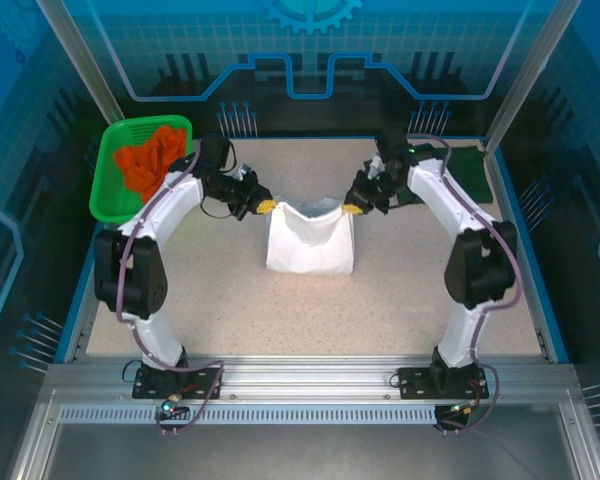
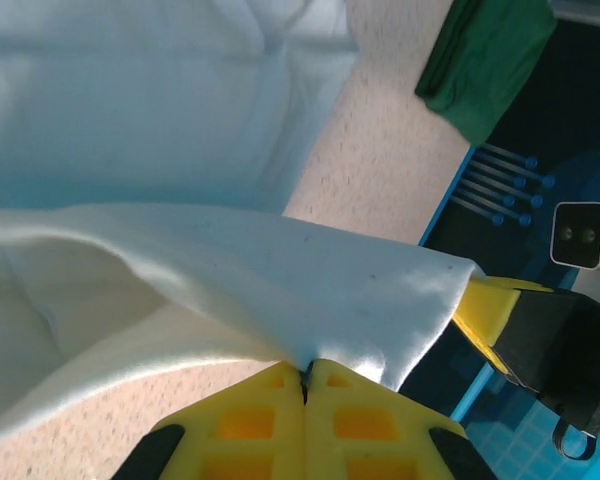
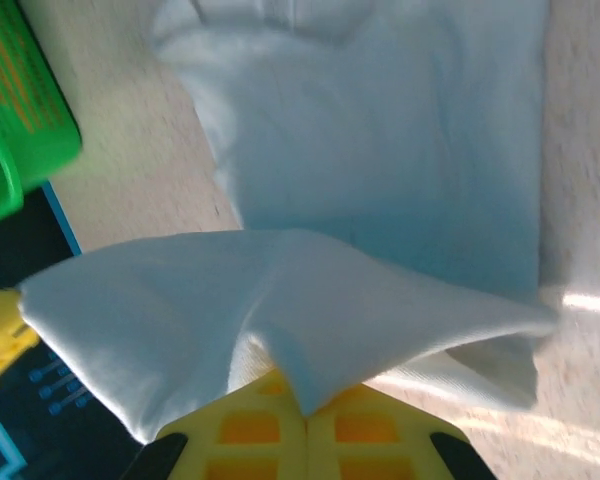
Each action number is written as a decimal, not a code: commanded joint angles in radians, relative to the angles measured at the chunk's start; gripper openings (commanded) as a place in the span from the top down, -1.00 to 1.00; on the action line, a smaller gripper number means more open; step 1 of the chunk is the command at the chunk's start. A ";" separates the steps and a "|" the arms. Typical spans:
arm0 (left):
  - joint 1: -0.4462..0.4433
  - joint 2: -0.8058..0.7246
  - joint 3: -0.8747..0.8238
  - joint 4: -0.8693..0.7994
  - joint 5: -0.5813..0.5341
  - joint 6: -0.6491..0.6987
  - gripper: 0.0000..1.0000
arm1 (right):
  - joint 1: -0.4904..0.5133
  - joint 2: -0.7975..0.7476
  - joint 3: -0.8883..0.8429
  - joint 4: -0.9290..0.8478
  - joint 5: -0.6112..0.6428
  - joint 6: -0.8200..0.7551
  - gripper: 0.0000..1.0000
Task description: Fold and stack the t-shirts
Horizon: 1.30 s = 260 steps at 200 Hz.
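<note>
Here the left end effector [image 1: 267, 207] and right end effector [image 1: 352, 209] each clamp a far corner of the white shirt [image 1: 310, 245], raised mid-worktop [image 1: 230, 300]; the green shirt [image 1: 470, 170] lies far right.

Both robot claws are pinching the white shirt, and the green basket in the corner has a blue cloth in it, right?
Not quite. The crumpled cloth in the green plastic mesh basket is orange, not blue; the top external view shows it. The rest stands: the left gripper and right gripper are each shut on an edge of the white soft cloth t-shirt.
</note>
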 commanded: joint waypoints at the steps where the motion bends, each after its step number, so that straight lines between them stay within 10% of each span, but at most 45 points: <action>1: 0.041 0.127 0.112 -0.016 -0.007 -0.022 1.00 | -0.034 0.162 0.164 -0.041 -0.045 0.037 1.00; 30: 0.070 0.291 0.249 -0.043 -0.072 -0.025 0.89 | -0.057 0.417 0.430 -0.110 -0.043 0.055 0.87; 56: 0.101 0.425 0.381 -0.116 -0.144 -0.045 0.32 | -0.088 0.594 0.604 -0.122 -0.074 0.130 0.14; 77: 0.131 0.385 0.362 -0.027 -0.199 -0.088 0.26 | -0.122 0.662 0.737 -0.110 -0.092 0.164 -0.22; 110: 0.132 0.319 0.396 -0.009 -0.237 -0.090 0.11 | -0.153 0.578 0.731 -0.129 -0.072 0.112 -0.21; 156: 0.050 0.228 0.254 -0.022 -0.127 0.060 -0.12 | -0.105 0.214 0.173 0.137 -0.109 -0.042 -0.22; 229: -0.237 0.155 -0.064 0.270 -0.186 -0.164 0.22 | 0.067 0.057 -0.350 0.437 -0.130 0.166 0.25; 260: -0.245 0.202 -0.121 0.181 -0.329 -0.031 0.22 | 0.079 0.118 -0.402 0.413 -0.077 0.102 0.27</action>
